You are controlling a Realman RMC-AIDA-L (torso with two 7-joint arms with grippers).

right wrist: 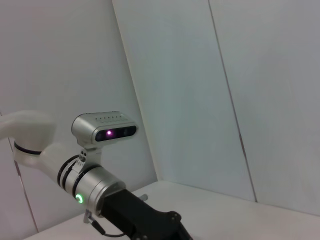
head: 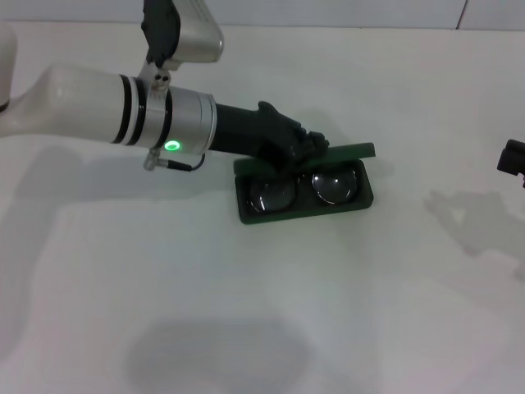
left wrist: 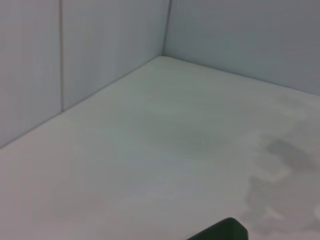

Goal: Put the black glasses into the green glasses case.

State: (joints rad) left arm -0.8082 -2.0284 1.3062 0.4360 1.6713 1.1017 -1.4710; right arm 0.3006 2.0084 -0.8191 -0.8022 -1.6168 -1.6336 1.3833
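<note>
A white tabletop (head: 246, 328), smooth and matte, fills the foreground of the head view, bare at its near edge. Farther back, near the middle, sits the green glasses case (head: 305, 195), a dark green rectangular hard shell with rounded corners, its hinged lid raised partway along the back edge. Inside the tray lie the black glasses (head: 303, 189), thin dark frames with two oval clear lenses side by side, facing up and catching the light. The left gripper (head: 308, 145), black and knuckled on a white and silver arm with a glowing green ring, reaches in from the left and rests at the lid's rear edge; whether its fingers are spread or pinching the lid cannot be told. The right gripper (head: 513, 160) shows only as a dark block at the far right edge, well apart from the case, seemingly idle, its fingers unseen. The glasses appear already placed, so the step in hand looks like closing the case. The next move likely calls for pressing the stiff lid down evenly, keeping the slim temple arms tucked inside so nothing catches on the rim
</note>
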